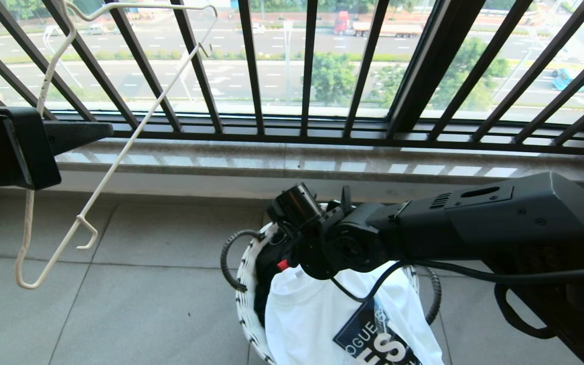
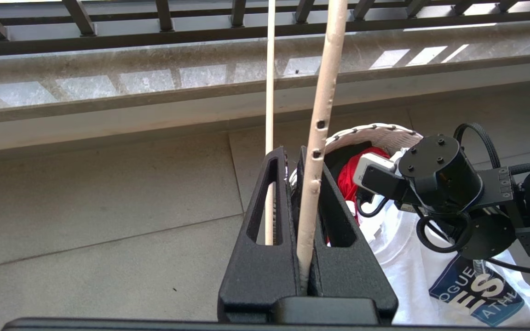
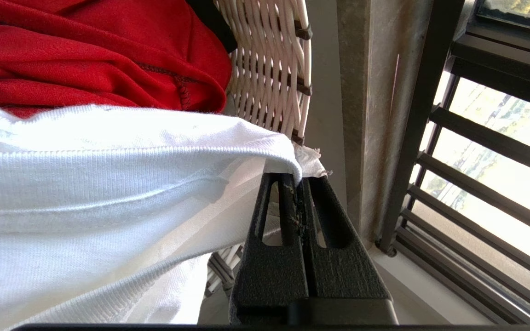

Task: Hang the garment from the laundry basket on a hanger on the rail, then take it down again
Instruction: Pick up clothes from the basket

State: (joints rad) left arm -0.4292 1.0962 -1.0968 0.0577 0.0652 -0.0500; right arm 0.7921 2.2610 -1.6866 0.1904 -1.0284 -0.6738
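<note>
The white garment (image 1: 312, 314) with a dark blue chest logo lies draped over the near rim of the round white woven laundry basket (image 1: 245, 284) on the floor. My right arm reaches down into the basket. In the right wrist view my right gripper (image 3: 298, 181) is shut on the garment's (image 3: 85, 184) ribbed collar edge, close to the basket wall (image 3: 269, 69). At the left my left gripper (image 1: 94, 133) is held up and shut on the thin cream-white hanger (image 1: 138, 132). The hanger's rod (image 2: 313, 184) sits pinched between that gripper's (image 2: 292, 156) jaws. The rail is out of view.
A black barred window railing (image 1: 251, 66) and a stone sill (image 1: 271, 162) run along the far side, just behind the basket. A red garment (image 3: 85, 55) and a black one (image 1: 266, 263) lie in the basket under the white one. Grey floor tiles (image 1: 145, 294) spread to the left.
</note>
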